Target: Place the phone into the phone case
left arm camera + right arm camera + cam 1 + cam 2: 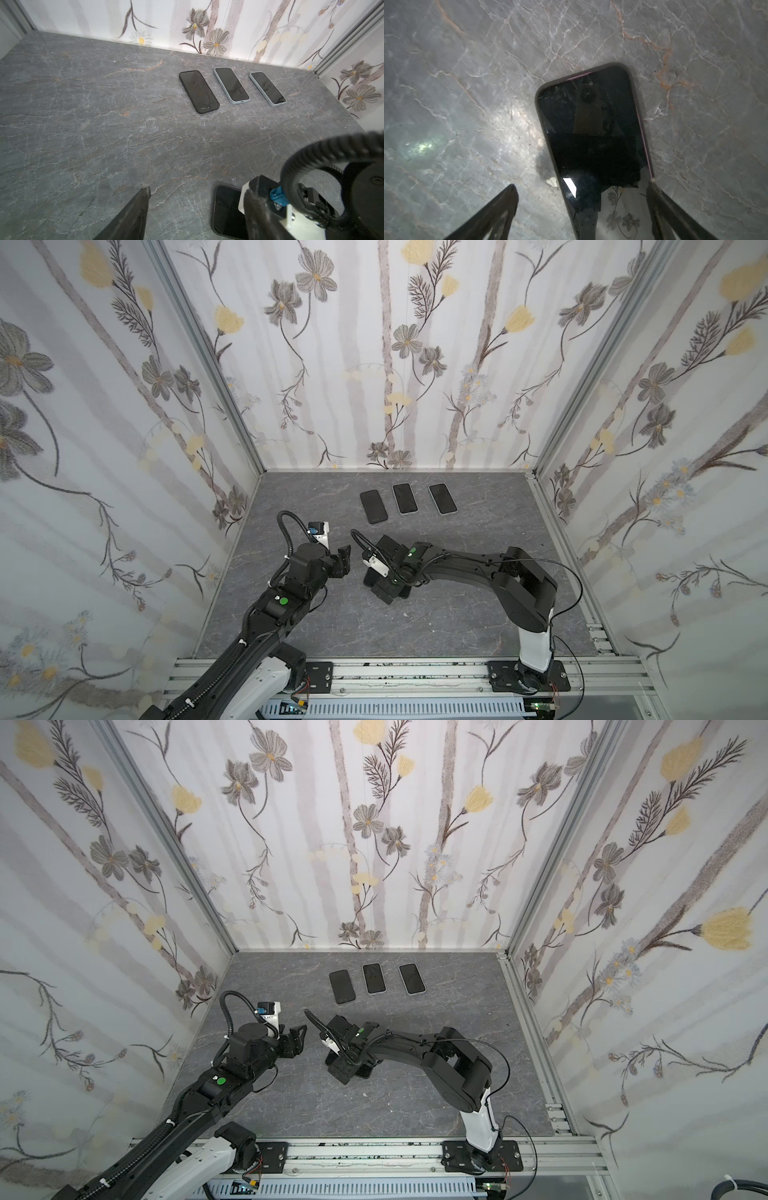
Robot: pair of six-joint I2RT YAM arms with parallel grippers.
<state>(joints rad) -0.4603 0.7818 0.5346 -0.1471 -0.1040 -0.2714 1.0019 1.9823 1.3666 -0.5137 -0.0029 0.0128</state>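
Phone (591,135) lies flat in dark case (538,99), mid worktop (457,614), pink edge showing. R end effector (582,184) is right over it, fingers wide apart, one tip at phone's side, no clamp. L end effector (197,190) just left, fingers apart, empty. Row of three phones (404,498) at far side.

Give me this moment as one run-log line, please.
left gripper: open, empty | right gripper: open, over dark-cased black phone | phone location: on grey marble table
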